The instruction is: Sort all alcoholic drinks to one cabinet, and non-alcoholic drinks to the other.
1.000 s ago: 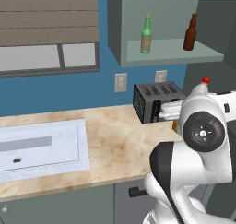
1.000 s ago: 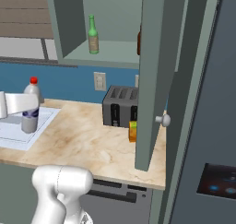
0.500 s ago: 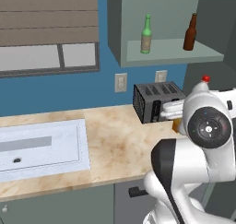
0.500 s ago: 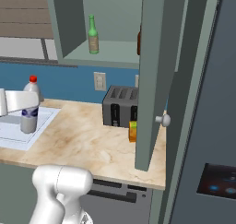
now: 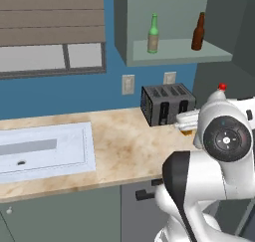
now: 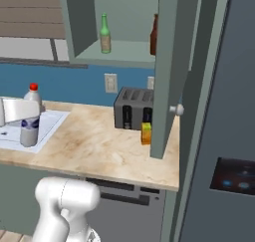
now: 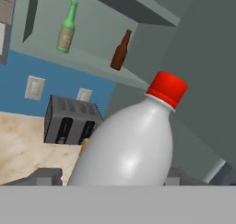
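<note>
Blue wall (image 5: 60, 94) with window blinds (image 5: 50, 14) at 10 o'clock; beige counter (image 5: 124, 146) holds sink (image 5: 45, 149) and toaster (image 5: 167, 104); open cabinet (image 5: 174, 52) at 1 o'clock.

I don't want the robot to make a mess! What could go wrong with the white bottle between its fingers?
1. The gripper has a finger on each side of the white bottle, but a firm hold isn't clear, so it might slip or tip.
2. The open shelf holds the green bottle and the brown bottle. Putting this one there would mix the drinks.
3. The open cabinet door could get bumped.
</note>
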